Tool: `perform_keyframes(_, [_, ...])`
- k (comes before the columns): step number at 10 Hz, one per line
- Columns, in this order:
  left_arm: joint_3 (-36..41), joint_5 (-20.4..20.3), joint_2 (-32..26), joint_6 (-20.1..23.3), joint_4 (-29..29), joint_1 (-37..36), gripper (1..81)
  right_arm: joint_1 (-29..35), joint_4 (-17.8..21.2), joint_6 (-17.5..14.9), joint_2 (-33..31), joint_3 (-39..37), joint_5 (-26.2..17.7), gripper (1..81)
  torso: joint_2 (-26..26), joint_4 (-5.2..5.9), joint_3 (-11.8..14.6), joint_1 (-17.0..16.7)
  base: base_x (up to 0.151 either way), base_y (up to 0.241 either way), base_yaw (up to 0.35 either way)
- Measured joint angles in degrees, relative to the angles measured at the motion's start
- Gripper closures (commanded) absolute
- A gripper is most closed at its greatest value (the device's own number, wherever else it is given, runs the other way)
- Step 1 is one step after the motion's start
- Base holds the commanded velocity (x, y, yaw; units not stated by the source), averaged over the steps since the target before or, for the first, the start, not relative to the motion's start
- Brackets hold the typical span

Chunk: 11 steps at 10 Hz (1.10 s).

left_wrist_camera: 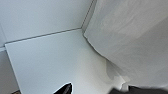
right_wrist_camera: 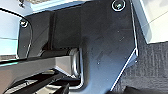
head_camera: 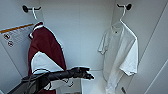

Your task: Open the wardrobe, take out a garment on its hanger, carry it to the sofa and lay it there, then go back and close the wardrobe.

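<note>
The wardrobe (head_camera: 80,32) stands open, its inside white. The garment (head_camera: 122,50), a white T-shirt, hangs at the right on its white hanger (head_camera: 122,15), hooked over a dark peg. My left gripper (head_camera: 87,74) reaches in from the lower left, low in the middle of the wardrobe, left of the shirt's lower part and apart from it. In the left wrist view its dark fingertips (left_wrist_camera: 66,88) stand wide apart over the wardrobe's white floor (left_wrist_camera: 50,62), with the garment's cloth (left_wrist_camera: 130,37) close beside them.
A dark red top (head_camera: 45,47) with a white collar hangs on another white hanger at the left, just behind my left arm. The wardrobe's left inner side wall carries a printed warning label (head_camera: 15,35). Dark grey carpet (right_wrist_camera: 150,67) lies under the right arm.
</note>
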Motion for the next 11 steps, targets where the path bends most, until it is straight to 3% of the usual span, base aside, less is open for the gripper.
perform_keyframes(6, [-3.9,1.0,5.9,-12.6,-5.0,-15.5,1.0,0.3,0.1,0.4,-0.1,0.0,0.6,1.0,0.0,0.0,0.0,0.0,0.0,0.0,0.0])
perform_keyframes(8, [-5.8,-6.6,6.3,-14.3,-14.1,-19.4,1.0,0.3,0.1,0.4,-0.1,0.0,0.6,1.0,0.0,0.0,0.0,0.0,0.0,0.0,0.0])
perform_keyframes(11, [-7.3,-11.6,5.9,-15.3,-21.0,-26.1,1.0,0.3,0.1,0.4,0.8,-0.1,0.7,1.0,0.0,0.0,0.0,0.0,0.0,0.0,0.0])
